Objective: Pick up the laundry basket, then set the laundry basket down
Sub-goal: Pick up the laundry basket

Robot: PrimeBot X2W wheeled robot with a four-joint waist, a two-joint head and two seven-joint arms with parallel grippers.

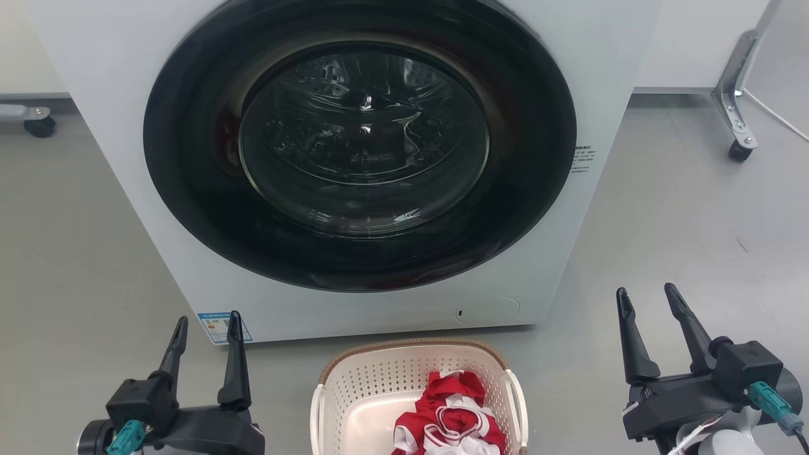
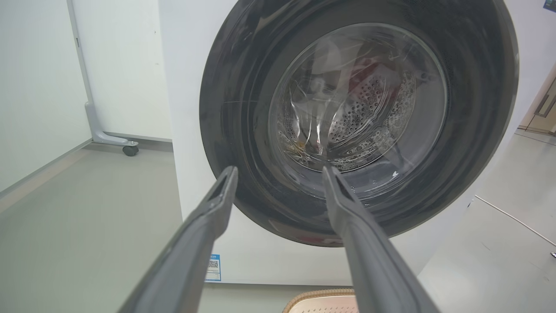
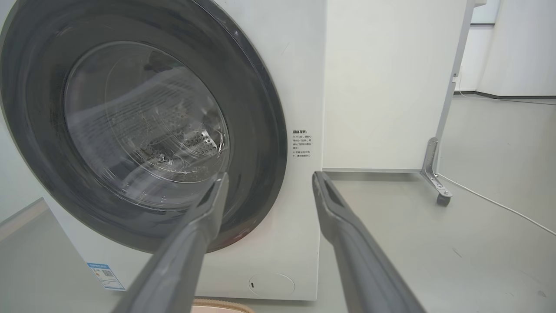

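Left claw (image 1: 208, 319) spread wide and holding nothing, 7 o'clock in my head view; right claw (image 1: 646, 291) the same, 4 o'clock. Laundry basket (image 1: 373, 385) sits on the floor (image 1: 76, 253) at 6 o'clock, between the two claws and apart from both, just in front of the washer (image 1: 607, 76) at 12. Red-and-white shirt (image 1: 452, 411) lies inside it. Neither handle is touched. My read: pick-up not started. Left to do: bring claws in to the handles, clench, lift, set down. Both wrist views face the washer door, basket rim at 6 o'clock.
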